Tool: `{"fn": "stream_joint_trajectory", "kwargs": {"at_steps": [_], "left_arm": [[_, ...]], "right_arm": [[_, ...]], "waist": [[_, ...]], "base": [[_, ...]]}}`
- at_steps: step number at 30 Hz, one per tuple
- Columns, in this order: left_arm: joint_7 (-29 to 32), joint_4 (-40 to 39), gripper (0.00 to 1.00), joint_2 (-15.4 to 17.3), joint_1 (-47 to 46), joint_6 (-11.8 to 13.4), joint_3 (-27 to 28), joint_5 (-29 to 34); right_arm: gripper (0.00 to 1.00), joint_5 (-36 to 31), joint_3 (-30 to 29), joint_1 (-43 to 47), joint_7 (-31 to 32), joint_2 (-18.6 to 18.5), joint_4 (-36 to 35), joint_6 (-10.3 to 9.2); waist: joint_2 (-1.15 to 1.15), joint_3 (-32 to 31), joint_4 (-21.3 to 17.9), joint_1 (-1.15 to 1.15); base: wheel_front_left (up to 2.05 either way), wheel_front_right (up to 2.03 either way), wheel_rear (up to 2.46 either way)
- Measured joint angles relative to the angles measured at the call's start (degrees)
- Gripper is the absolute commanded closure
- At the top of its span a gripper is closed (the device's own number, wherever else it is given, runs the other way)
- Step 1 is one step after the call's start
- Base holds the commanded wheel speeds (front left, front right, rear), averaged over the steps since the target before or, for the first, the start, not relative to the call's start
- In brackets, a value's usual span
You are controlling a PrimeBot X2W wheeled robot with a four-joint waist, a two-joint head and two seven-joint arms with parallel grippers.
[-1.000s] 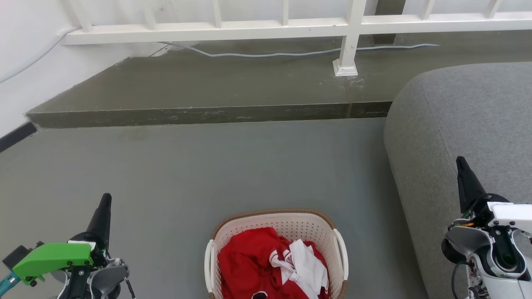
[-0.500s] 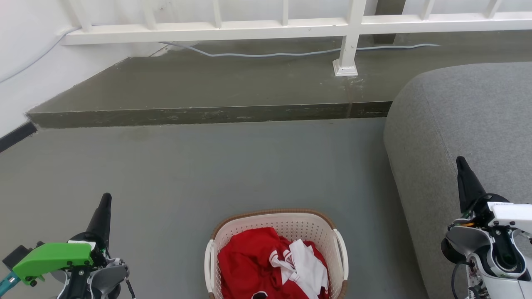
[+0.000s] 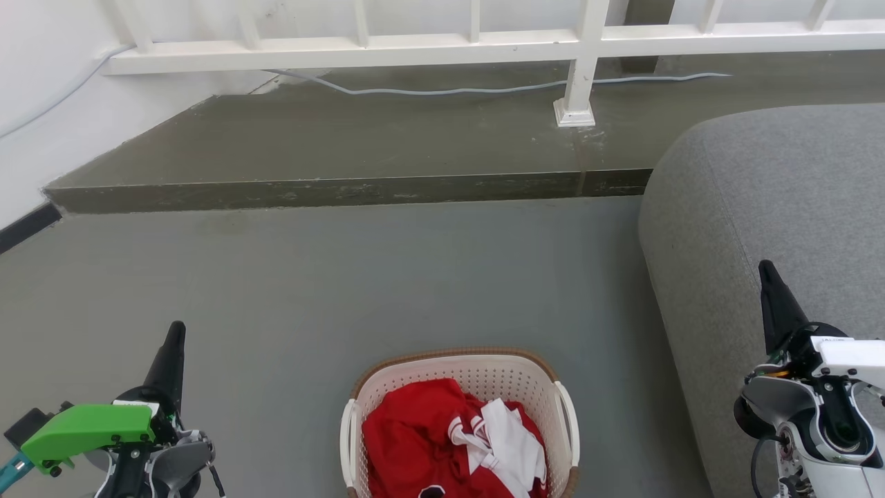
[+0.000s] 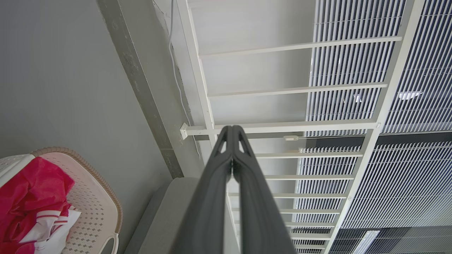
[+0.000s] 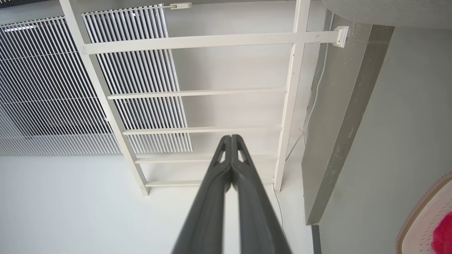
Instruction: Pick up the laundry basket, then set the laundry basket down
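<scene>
Our left gripper [image 3: 177, 326] and right gripper [image 3: 765, 267] are squeezed closed, empty. The basket [image 3: 484, 374] looks light and stiff; we'd grab its handles [image 3: 573, 425].

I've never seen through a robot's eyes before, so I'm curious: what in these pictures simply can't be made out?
- The laundry basket: its near end is cut off by the head view's bottom edge.
- Its bottom: hidden under the red and white clothes.
- A dark print on them: cut by that same edge, unreadable.
- The grey sofa: runs off the head view's right edge.
</scene>
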Motion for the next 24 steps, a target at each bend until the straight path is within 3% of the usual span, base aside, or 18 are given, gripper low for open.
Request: {"fn": "stream_joint_trajectory", "kwargs": {"at_steps": [24], "left_arm": [[0.0, 0.0, 1.00, 0.0, 0.0, 0.0, 0.0, 0.0]], "right_arm": [[1.00, 0.0, 0.0, 0.0, 0.0, 0.0, -0.1, 0.00]], "waist": [[0.00, 0.0, 0.0, 0.00]], "base": [[0.00, 0.00, 0.00]]}}
